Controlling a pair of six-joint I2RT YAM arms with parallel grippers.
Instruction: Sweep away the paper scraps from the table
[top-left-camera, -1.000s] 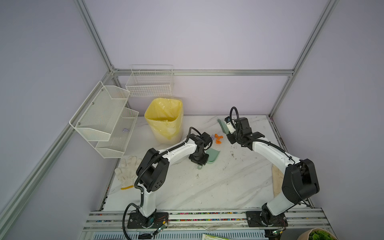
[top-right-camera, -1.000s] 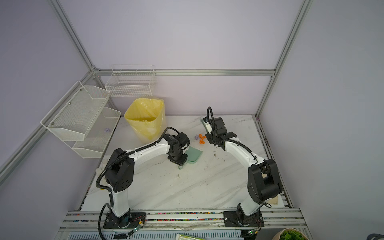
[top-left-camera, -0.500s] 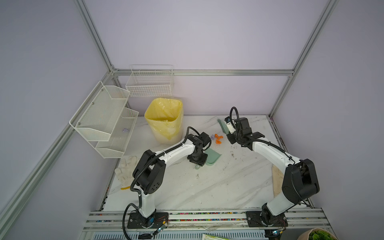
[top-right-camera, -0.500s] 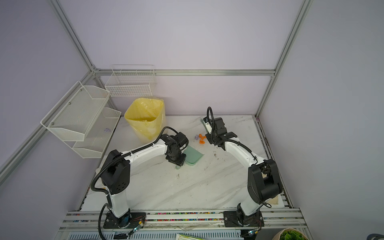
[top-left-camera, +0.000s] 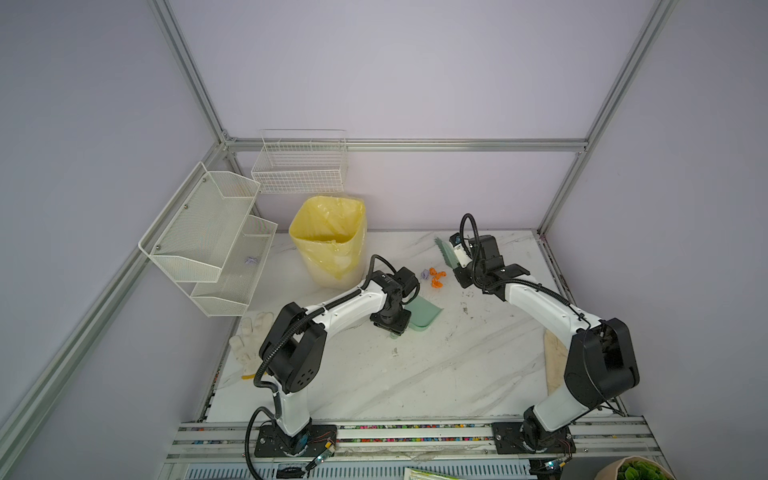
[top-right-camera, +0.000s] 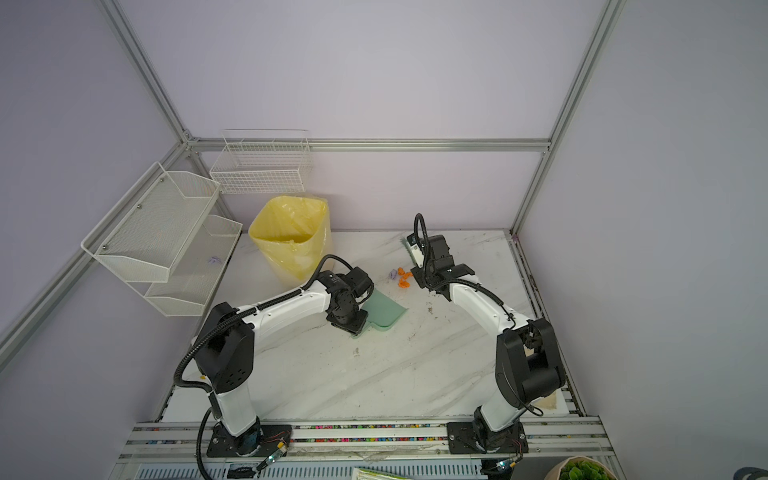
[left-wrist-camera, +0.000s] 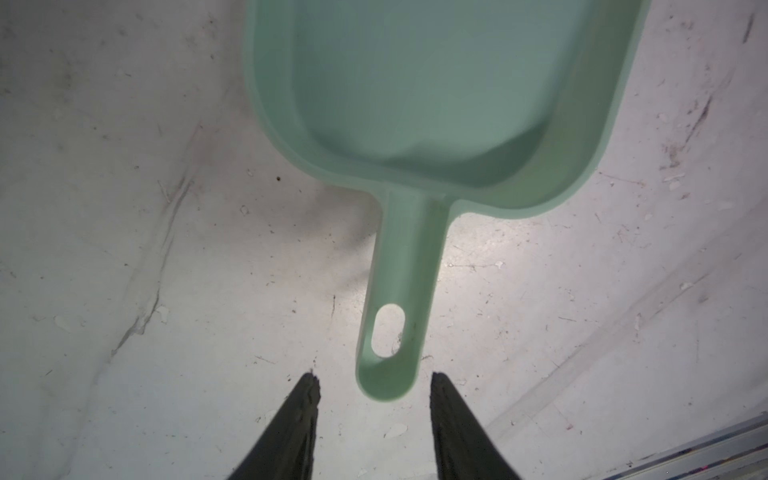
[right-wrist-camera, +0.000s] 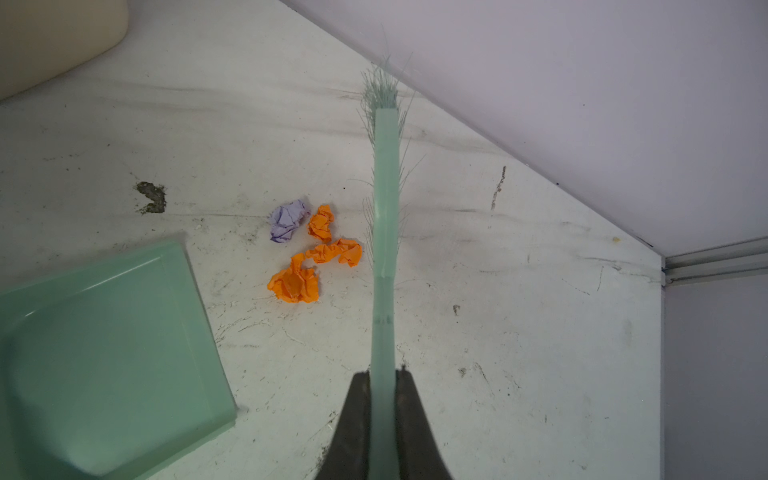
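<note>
paper scraps (right-wrist-camera: 293, 284): three orange wads plus one lilac, bunched on the table (top-left-camera: 415, 374) toward its far edge, between the open lip of the green dustpan (right-wrist-camera: 104, 340) and the brush (right-wrist-camera: 384, 187). nearest orange wad sits just beside the bristles. right gripper (right-wrist-camera: 383, 376) clamped on the brush handle, fingers (right-wrist-camera: 357, 415) pressed to both sides. left gripper (left-wrist-camera: 375, 377) open: fingers (left-wrist-camera: 299, 415) straddle the dustpan handle tip, gap each side, no contact. dustpan lies flat on the table.
</note>
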